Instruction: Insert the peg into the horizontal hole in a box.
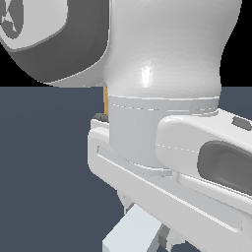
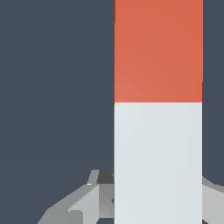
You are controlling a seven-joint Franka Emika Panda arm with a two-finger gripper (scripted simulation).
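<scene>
- Although the box and its hole cannot be made out for certain in either view, the long square-sectioned peg, red-orange in one half and pale grey-white in the other (image 2: 158, 109), fills the middle of the wrist view, its colour boundary crossing about halfway along the visible length.
- Its pale half runs back towards the camera, passing right between the grey finger parts (image 2: 94, 197) of the white robot gripper (image 2: 153, 201); the red-orange half points away, over plain dark floor.
- Whether the fingers are pinching the peg or merely flank it, I cannot tell: the contact faces are hidden behind the bar.
- The exterior view is almost wholly blocked by the white robot arm (image 1: 162, 98); a pale block (image 1: 132, 231) low in that view may be the peg's grey-white end, and a thin orange sliver (image 1: 105, 101) behind the arm may belong to the box.
- My judgement: the step in hand is grasping or carrying the peg, with insertion not yet begun.
- Next, the move calls for a confirmed grip, then aligning the red-orange end level with the hole.
</scene>
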